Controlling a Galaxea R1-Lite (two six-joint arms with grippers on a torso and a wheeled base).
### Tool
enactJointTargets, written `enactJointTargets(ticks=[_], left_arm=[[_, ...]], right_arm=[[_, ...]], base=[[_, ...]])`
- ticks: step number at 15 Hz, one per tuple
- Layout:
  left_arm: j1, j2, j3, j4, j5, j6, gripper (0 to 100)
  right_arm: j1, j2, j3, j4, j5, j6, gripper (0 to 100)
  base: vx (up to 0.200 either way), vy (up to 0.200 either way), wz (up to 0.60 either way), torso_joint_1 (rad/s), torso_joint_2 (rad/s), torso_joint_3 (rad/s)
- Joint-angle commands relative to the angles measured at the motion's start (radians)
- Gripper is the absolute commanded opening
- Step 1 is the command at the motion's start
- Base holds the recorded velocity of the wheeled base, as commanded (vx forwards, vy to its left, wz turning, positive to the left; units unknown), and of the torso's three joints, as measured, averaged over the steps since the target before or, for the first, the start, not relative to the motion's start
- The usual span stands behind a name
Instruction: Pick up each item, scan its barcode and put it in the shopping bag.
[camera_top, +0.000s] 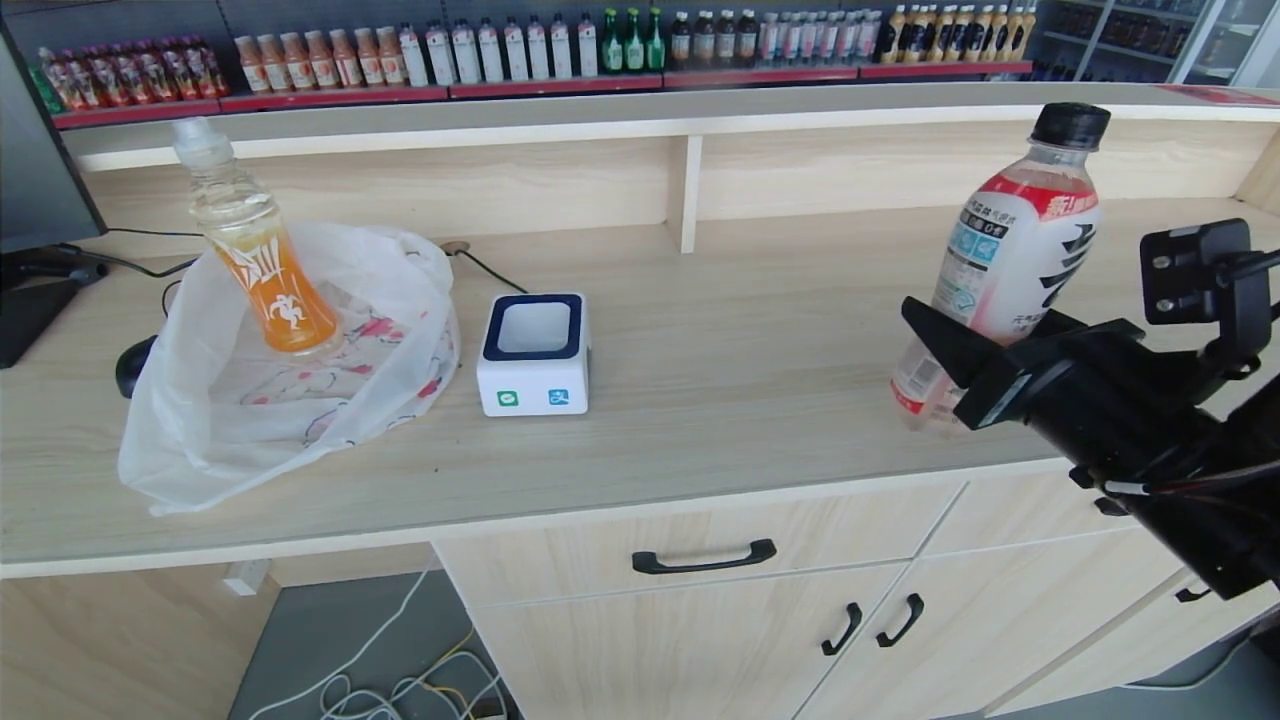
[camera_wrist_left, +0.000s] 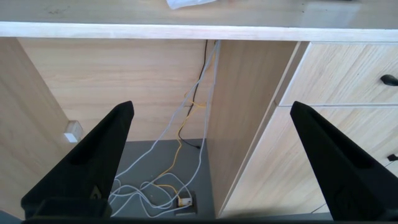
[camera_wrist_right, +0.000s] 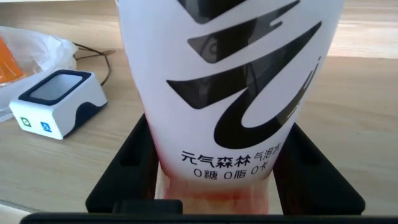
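Bottle in grip at the right end of the counter (camera_top: 720, 400): the right gripper (camera_top: 960, 370) is clamped on the lower part of a white-labelled drink bottle (camera_top: 1010, 250) with a black cap, one finger on each side of it in the right wrist view (camera_wrist_right: 217, 180). The bottle leans with its cap toward the right, close to the counter's near edge; whether its base touches the wood cannot be told. The white barcode scanner (camera_top: 534, 352) sits mid-counter, well to the left of the bottle. Just left of the scanner lies the open white shopping bag (camera_top: 200, 430), and an orange drink bottle (camera_top: 262, 260) stands tilted inside it. The left gripper (camera_wrist_left: 210, 106) hangs above counter level with its fingers wide apart and nothing between them, facing loose cables (camera_wrist_left: 180, 143) in the open space under the counter. Rows of bottles fill the far shelf (camera_top: 600, 45).
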Motion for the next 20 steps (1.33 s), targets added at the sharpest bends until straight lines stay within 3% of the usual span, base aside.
enactJointTargets(ticks=[1,9,11,14,20], left_arm=[[0.001,0.0,0.0,0.0,0.0,0.0,100],[0.0,0.0,0.0,0.0,0.0,0.0,100],[0.0,0.0,0.0,0.0,0.0,0.0,100],[0.001,0.0,0.0,0.0,0.0,0.0,100],[0.001,0.0,0.0,0.0,0.0,0.0,100]], right_arm=[[0.002,-0.037,0.034,-0.003,0.016,0.017,0],[0.003,-0.11,0.057,-0.009,0.398,0.264,0],[0.019,-0.099,0.069,-0.009,0.418,0.287,0],[0.115,-0.082,0.066,-0.006,0.418,0.331,0],[0.18,-0.036,0.037,-0.008,0.418,0.336,0]], base=[[0.0,0.0,0.0,0.0,0.0,0.0],[0.0,0.0,0.0,0.0,0.0,0.0],[0.0,0.0,0.0,0.0,0.0,0.0],[0.0,0.0,0.0,0.0,0.0,0.0],[0.0,0.0,0.0,0.0,0.0,0.0]])
